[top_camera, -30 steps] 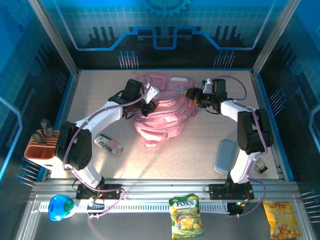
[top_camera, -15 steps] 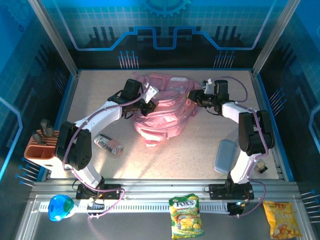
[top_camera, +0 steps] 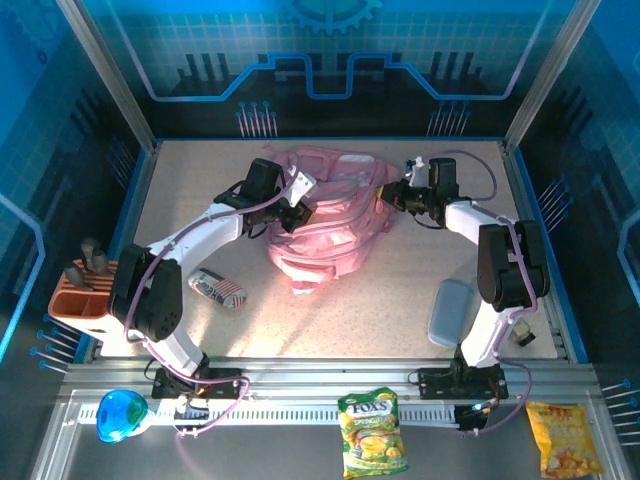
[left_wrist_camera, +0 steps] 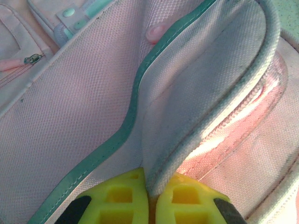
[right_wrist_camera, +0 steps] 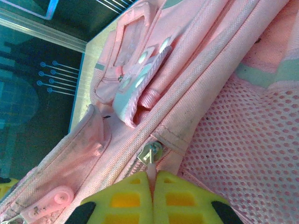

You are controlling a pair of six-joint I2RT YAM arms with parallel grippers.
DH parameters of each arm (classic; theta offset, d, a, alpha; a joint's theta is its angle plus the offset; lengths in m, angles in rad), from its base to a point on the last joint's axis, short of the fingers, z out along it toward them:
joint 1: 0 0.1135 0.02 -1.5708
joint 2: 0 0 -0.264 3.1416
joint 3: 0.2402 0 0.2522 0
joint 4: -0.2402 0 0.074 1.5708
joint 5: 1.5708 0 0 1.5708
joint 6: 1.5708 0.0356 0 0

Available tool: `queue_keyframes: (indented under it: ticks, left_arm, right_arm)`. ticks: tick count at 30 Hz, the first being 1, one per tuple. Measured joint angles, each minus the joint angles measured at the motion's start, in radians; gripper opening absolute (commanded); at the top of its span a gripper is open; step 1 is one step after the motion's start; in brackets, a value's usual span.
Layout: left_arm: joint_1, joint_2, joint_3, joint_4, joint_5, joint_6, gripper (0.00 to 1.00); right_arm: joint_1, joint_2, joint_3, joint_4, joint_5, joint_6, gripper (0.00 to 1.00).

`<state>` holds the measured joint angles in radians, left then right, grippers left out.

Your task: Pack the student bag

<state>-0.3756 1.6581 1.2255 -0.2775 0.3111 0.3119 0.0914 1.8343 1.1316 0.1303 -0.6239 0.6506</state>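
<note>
Toward the far edge of the surface, midway across, the student bag [top_camera: 325, 215] lies flat, long axis running far to near. At its left side the left gripper [left_wrist_camera: 150, 198] has its jaws pressed together on a piped flap [left_wrist_camera: 201, 84]. At its right side the right gripper [right_wrist_camera: 152, 189] has its jaws pinching the zipper pull [right_wrist_camera: 150, 157]. The zip track extends away from the right jaws, so the opening pull likely falls to that arm, with the left bracing.

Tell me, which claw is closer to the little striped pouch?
Left. The left claw grips the student bag beyond the striped pouch; the right claw pinches a zipper pull across the bag.
</note>
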Motion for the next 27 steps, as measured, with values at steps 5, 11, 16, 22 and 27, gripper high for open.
queue_keyframes:
  ticks: [5,11,16,22,27]
  left_arm:
    - [0.000,0.000,0.000,-0.001,0.000,-0.016,0.02]
    - [0.000,0.000,0.000,-0.002,0.009,-0.027,0.01]
    - [0.006,0.000,0.000,-0.003,0.013,-0.027,0.01]
    - [0.007,0.014,0.019,-0.018,0.012,-0.081,0.01]
    - [0.007,0.061,0.079,-0.045,0.021,-0.186,0.02]
  right_arm:
    - [0.000,-0.014,0.009,-0.058,0.023,-0.064,0.00]
    - [0.014,-0.080,0.011,-0.169,0.065,-0.181,0.00]
    - [0.063,-0.148,0.034,-0.309,0.104,-0.295,0.00]
    - [0.143,-0.222,0.034,-0.433,0.177,-0.387,0.00]
    - [0.229,-0.271,0.016,-0.474,0.236,-0.409,0.00]
